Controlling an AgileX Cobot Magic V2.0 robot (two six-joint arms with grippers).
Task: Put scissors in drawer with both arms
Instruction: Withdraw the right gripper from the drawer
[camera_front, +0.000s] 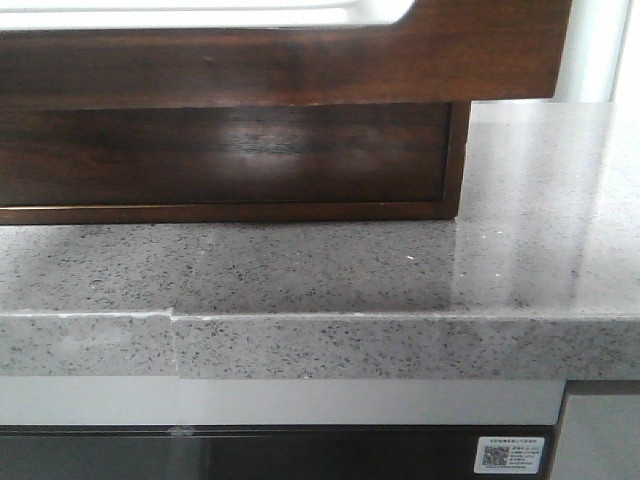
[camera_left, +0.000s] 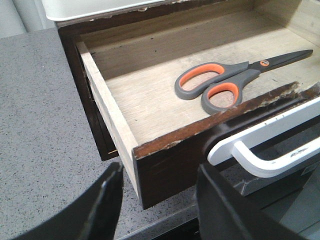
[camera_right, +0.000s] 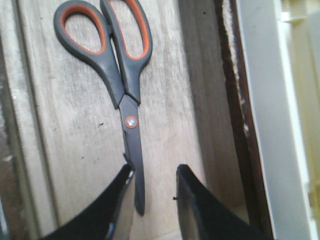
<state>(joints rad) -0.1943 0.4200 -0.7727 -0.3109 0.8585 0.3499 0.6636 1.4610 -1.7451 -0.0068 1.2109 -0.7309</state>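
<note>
The drawer fills the top of the front view, its glossy dark-brown front bearing a white handle. In the left wrist view it is pulled out, with the orange-and-grey scissors lying flat on its pale wood floor. My left gripper is open and empty, its fingers straddling the drawer's front corner without touching it. My right gripper is open over the drawer floor. The tip of the scissors lies between its fingers, close to one of them. Neither gripper shows in the front view.
The drawer's dark wood cabinet stands on a speckled grey stone countertop, which also shows in the left wrist view. A white handle sits on the drawer front. A dark panel with a QR sticker lies below the counter edge.
</note>
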